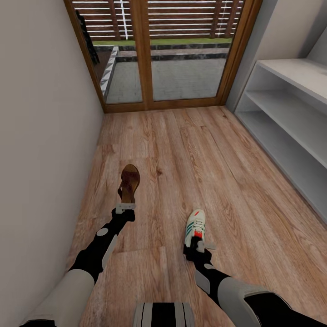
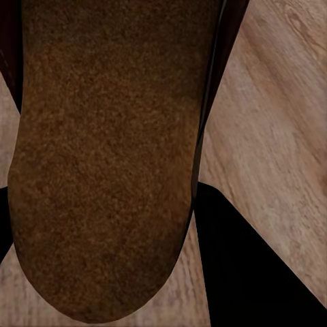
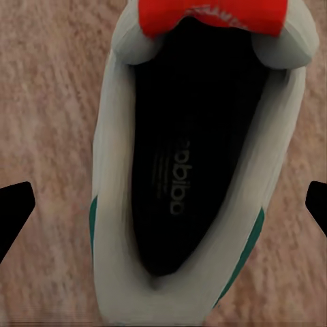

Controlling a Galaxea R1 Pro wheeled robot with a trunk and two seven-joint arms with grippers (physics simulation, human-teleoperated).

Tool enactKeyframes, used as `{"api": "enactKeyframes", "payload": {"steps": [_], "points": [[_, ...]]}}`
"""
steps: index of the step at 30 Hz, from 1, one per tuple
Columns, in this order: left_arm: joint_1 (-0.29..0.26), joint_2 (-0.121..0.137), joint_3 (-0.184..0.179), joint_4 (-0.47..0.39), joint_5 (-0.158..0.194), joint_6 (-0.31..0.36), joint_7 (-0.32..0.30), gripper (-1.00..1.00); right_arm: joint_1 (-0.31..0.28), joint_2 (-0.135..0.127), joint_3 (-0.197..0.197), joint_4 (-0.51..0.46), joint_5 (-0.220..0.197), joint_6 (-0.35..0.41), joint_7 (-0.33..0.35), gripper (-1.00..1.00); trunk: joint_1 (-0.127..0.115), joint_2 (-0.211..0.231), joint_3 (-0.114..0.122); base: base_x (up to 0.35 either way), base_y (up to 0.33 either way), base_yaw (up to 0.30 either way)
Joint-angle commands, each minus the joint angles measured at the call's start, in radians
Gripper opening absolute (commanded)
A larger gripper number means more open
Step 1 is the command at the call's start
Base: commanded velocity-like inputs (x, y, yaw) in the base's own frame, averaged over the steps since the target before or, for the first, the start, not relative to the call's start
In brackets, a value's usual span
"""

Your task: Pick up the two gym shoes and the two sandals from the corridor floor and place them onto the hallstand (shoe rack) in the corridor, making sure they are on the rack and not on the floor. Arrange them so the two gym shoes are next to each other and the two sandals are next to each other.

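Gym shoe (image 3: 191, 177) insole shows mirrored lettering, apparently "adidas"

A sandal (image 1: 129, 182) is on the left of the corridor floor (image 1: 190, 154), near the wall (image 1: 41, 136). A gym shoe (image 1: 195, 225) is to its right and nearer the robot. The hallstand (image 1: 290, 113) stands along the right side, well apart from both. A glass door (image 1: 168, 50) is at the far end, behind the floor
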Motion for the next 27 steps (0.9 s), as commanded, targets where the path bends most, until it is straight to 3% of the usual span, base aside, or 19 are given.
{"api": "enactKeyframes", "payload": {"steps": [1, 25, 27], "points": [[0.000, 0.000, 0.002, 0.001, -0.003, -0.003, -0.005, -1.00, 0.000, 0.000, 0.010, 0.004, -0.008, -0.007, -0.002, 1.00, 0.000, 0.000, -0.001, 0.000, 0.000, 0.000], [0.000, 0.000, 0.002, 0.002, -0.003, -0.003, -0.005, -1.00, 0.007, -0.003, 0.015, 0.004, -0.008, -0.048, -0.002, 1.00, 0.000, 0.000, -0.001, 0.000, 0.000, 0.000], [0.000, 0.000, 0.002, 0.002, -0.003, -0.003, -0.005, -1.00, 0.007, -0.003, 0.015, 0.004, -0.008, -0.049, -0.002, 1.00, 0.001, -0.001, -0.008, 0.000, 0.000, 0.000]]}}
